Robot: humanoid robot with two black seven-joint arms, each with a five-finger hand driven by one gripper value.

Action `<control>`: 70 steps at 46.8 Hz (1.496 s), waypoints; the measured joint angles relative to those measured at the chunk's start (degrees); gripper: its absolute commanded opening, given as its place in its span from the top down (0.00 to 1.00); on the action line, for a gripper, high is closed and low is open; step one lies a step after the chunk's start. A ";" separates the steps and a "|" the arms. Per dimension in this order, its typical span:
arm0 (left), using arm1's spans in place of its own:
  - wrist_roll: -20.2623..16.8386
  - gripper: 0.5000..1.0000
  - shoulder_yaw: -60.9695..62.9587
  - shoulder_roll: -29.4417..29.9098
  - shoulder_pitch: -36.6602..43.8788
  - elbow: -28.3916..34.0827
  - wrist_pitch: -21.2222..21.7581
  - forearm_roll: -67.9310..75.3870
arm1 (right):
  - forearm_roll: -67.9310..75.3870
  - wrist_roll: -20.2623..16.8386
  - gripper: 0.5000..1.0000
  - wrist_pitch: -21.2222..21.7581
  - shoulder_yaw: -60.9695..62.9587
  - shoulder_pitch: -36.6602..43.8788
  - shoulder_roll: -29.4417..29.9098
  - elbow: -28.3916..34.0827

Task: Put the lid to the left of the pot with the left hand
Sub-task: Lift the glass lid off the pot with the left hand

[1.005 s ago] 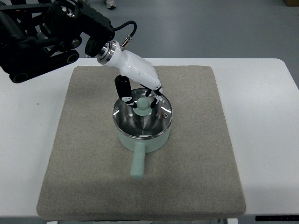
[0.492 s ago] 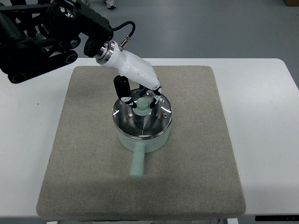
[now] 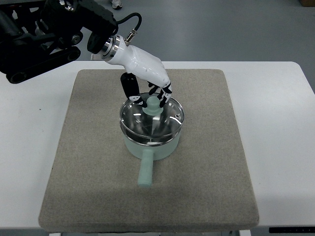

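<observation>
**Left robot hand on lid knob, lid at the pot**

Top view only.

- Pot: pale mint-green body, round, with a stubby straight handle of the same green pointing toward the camera side. Sits near the middle of the mat.
- Lid: glass disc with a shiny metal rim and a mint-green knob at its centre. It is over the pot mouth; the rim looks slightly offset from the pot body, can't tell whether it is seated or just clear of it.
- Mat: grey, felt-like, coarse weave, square with rounded corners. Lies flat on the white smooth bench.
- Left robot hand: glossy white shell, black finger segments, metal wrist collar with a black cable looping off it. Arm is black linkage coming in from the upper left. Fingers are curled narrow around the knob, thumb on one side, other fingers on the far side, touching it. Grip reads as closed on the lid knob.
</observation>
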 measured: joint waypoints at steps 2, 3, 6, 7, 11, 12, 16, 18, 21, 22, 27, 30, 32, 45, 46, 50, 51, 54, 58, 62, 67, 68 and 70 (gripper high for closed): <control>0.00 1.00 -0.01 0.00 -0.07 0.00 0.00 0.01 | 0.00 0.00 0.15 0.00 0.01 0.00 0.00 0.00; 0.00 1.00 -0.01 0.00 -0.10 0.00 0.01 0.02 | 0.00 0.00 0.15 0.00 0.00 0.00 0.00 0.00; 0.00 1.00 -0.01 0.00 -0.20 0.00 0.01 0.03 | 0.00 0.00 0.15 0.00 -0.01 0.00 0.00 0.00; 0.00 1.00 -0.04 0.00 -0.22 0.00 0.01 0.03 | 0.00 0.00 0.15 0.00 -0.01 0.00 0.00 0.00; 0.00 1.00 -0.24 0.00 -0.37 0.03 0.06 0.03 | 0.00 0.00 0.15 0.00 0.00 0.00 0.00 0.00; 0.00 1.00 -0.34 0.00 -0.46 0.05 0.07 0.03 | 0.00 0.00 0.15 0.00 0.00 0.00 0.00 0.00; 0.01 1.00 -1.06 0.07 -0.97 0.16 0.07 0.03 | 0.00 0.00 0.15 0.00 -0.01 0.00 0.00 0.00; 0.00 1.00 -1.28 0.12 -0.97 0.24 0.07 0.09 | 0.00 0.00 0.15 0.00 0.00 0.00 0.00 0.00; 0.00 1.00 -1.39 0.32 -1.02 0.39 0.06 0.12 | 0.00 0.00 0.15 0.00 0.01 0.00 0.00 0.00; 0.00 1.00 -1.39 0.58 -1.08 0.51 0.06 0.17 | 0.00 0.00 0.15 0.00 0.00 0.00 0.00 0.00; 0.00 1.00 -1.41 1.64 -1.32 0.98 0.02 0.28 | 0.00 0.00 0.15 0.00 -0.01 0.00 0.00 0.00; 0.00 1.00 -1.41 2.55 -1.59 1.57 0.01 0.36 | 0.00 0.00 0.15 0.00 0.00 0.00 0.00 0.00; 0.01 1.00 -1.41 3.13 -1.90 2.14 0.01 0.40 | 0.00 0.00 0.15 0.00 0.01 0.00 0.00 0.00; 0.01 1.00 -0.42 7.58 -1.46 8.58 1.97 0.56 | 0.00 0.00 0.15 0.00 0.00 0.00 0.00 0.00; 0.00 1.00 -0.30 7.99 -1.26 8.81 2.40 0.60 | 0.00 0.00 0.15 0.00 -0.01 -0.01 0.00 0.00; 0.00 1.00 0.11 10.32 -0.76 9.14 3.85 0.67 | 0.00 0.00 0.15 0.00 -0.01 0.00 0.00 0.00; -0.01 1.00 0.47 11.23 -0.66 9.15 3.97 0.67 | 0.00 0.01 0.15 -0.01 -0.01 0.00 0.00 0.00; 0.01 1.00 1.47 13.14 -0.61 9.10 4.17 0.68 | 0.00 0.00 0.15 -0.01 -0.02 0.00 0.00 0.00; 0.00 1.00 2.96 15.38 -0.56 8.98 4.43 0.66 | 0.00 0.00 0.15 -0.01 -0.02 -0.01 0.00 0.00; 0.00 1.00 4.79 17.36 -0.52 8.70 5.01 0.60 | 0.00 0.00 0.15 -0.01 -0.02 0.00 0.00 -0.01; 0.00 1.00 7.17 19.08 -0.51 8.37 6.93 0.56 | 0.00 0.00 0.15 -0.01 0.03 0.00 0.00 0.00; 0.00 1.00 7.61 19.34 -0.48 8.24 7.28 0.52 | 0.00 0.00 0.15 -0.01 0.02 0.00 0.00 0.00; -0.01 1.00 8.66 19.76 -0.31 7.94 7.84 0.48 | 0.00 0.00 0.15 -0.01 0.01 0.00 0.00 0.00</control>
